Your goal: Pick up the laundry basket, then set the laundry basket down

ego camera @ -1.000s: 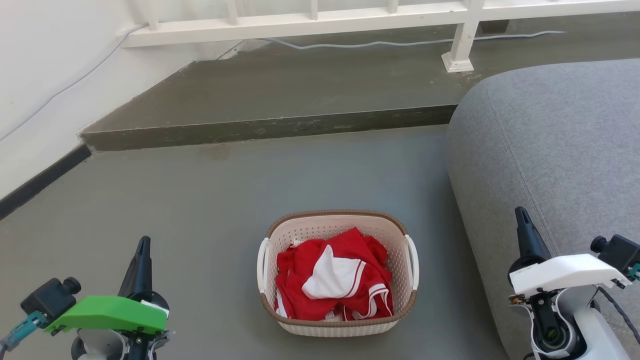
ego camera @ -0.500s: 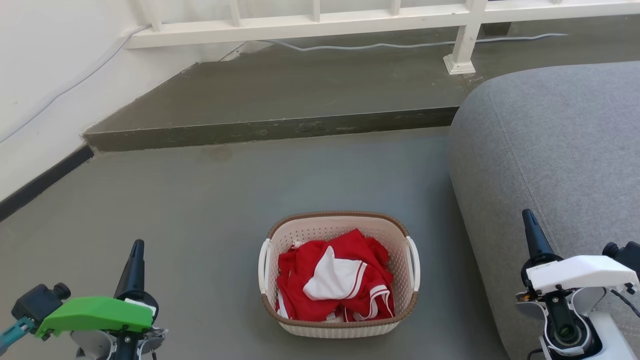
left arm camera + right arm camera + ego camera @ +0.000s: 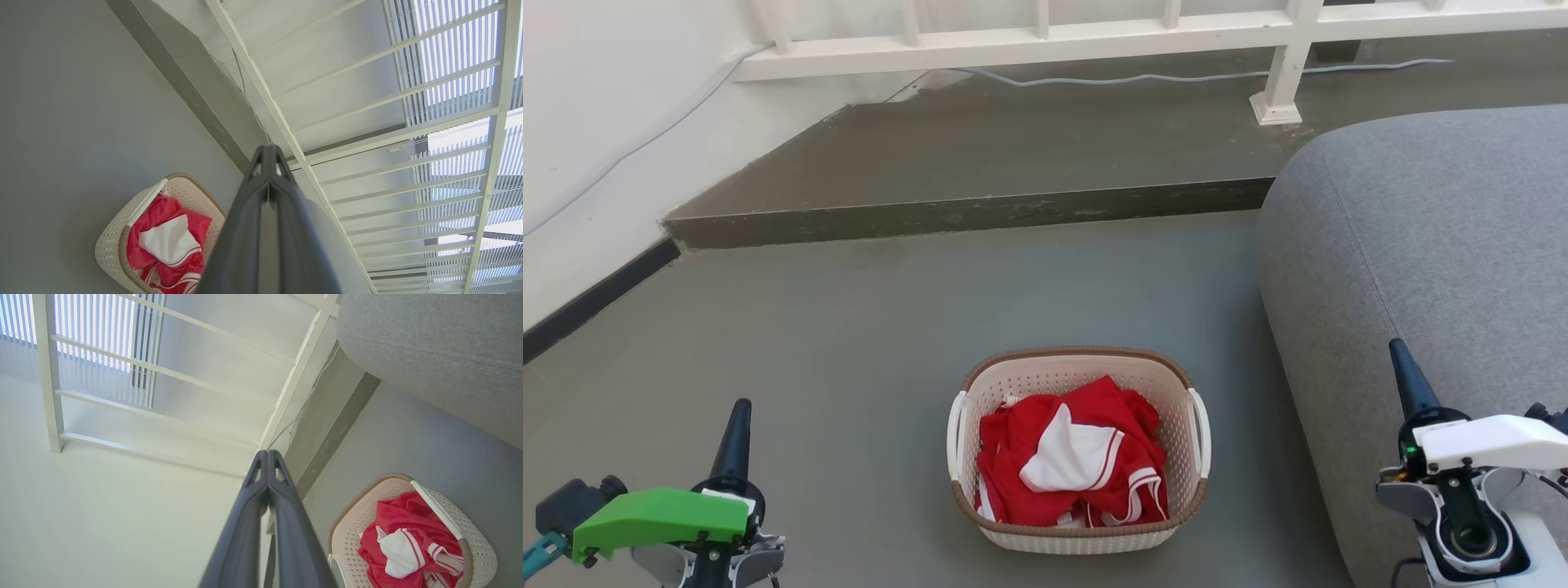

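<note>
The laundry basket (image 3: 1078,369) stands on the grey floor at the lower middle of the head view: cream perforated plastic, brown woven-look rim, white side handles. Red and white clothes (image 3: 1072,453) lie in it. It also appears in the left wrist view as the basket (image 3: 110,241) at lower left, and in the right wrist view as the basket (image 3: 478,547) at lower right. My left gripper (image 3: 738,412) is shut, well to the basket's left and apart from it. My right gripper (image 3: 1400,353) is shut, off to the basket's right in front of the sofa. Both hold nothing.
A grey sofa (image 3: 1445,261) fills the right side, close to the basket. A raised concrete step (image 3: 964,212) crosses behind the basket, with a white railing (image 3: 1143,28) and a cable (image 3: 1094,79) beyond. A white wall (image 3: 596,122) with dark skirting runs along the left.
Both grippers have moved slightly outward, the left a little lower in the head view. The head view has shifted slightly, so the basket only seems a touch lower.
</note>
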Robot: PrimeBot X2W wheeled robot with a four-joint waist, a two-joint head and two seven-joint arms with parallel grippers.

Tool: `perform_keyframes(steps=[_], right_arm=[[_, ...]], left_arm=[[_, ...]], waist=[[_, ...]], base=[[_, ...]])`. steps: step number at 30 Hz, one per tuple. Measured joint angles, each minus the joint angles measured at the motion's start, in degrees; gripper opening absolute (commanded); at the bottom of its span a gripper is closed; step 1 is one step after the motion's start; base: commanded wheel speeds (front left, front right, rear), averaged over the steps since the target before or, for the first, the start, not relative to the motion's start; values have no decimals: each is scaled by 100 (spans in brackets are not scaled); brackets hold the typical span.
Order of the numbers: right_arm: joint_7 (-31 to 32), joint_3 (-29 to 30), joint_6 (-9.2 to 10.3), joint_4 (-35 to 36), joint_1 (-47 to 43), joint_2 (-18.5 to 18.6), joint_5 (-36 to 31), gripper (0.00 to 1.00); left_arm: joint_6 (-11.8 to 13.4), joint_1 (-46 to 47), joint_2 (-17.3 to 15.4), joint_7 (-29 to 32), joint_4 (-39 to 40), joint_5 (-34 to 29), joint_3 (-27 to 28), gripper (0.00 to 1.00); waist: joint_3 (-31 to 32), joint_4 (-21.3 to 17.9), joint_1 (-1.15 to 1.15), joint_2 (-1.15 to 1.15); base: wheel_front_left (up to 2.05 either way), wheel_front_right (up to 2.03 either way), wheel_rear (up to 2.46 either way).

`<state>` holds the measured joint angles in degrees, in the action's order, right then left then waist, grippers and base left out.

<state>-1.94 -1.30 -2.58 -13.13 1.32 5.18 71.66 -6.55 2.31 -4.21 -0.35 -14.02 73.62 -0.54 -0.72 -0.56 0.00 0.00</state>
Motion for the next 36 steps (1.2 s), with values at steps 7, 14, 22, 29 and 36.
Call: perform_keyframes(steps=[7,14,22,29,36], right_arm=[[136,142,-104,-55,63,-16,609,0],[266,276,-199,-112,66,-24,1105,0],[410,419,-299,-176,112,-52,1708,0],[528,532,-398,-219,178,-65,2217,0],[553,560,-398,-240,178,-68,2285,0]], left_arm=[[-1,4,37,142,-31,478,86,0],[-7,8,105,298,-56,892,212,0],[-8,17,129,441,-113,1386,297,0],[-48,41,143,586,-178,1834,415,0],[-48,80,147,592,-183,1863,421,0]], waist=[[15,15,0,0],[28,29,0,0],[43,44,0,0],[56,57,0,0],[56,58,0,0]], base=[[0,0,0],[0,0,0],[0,0,0],[0,0,0],[0,0,0]])
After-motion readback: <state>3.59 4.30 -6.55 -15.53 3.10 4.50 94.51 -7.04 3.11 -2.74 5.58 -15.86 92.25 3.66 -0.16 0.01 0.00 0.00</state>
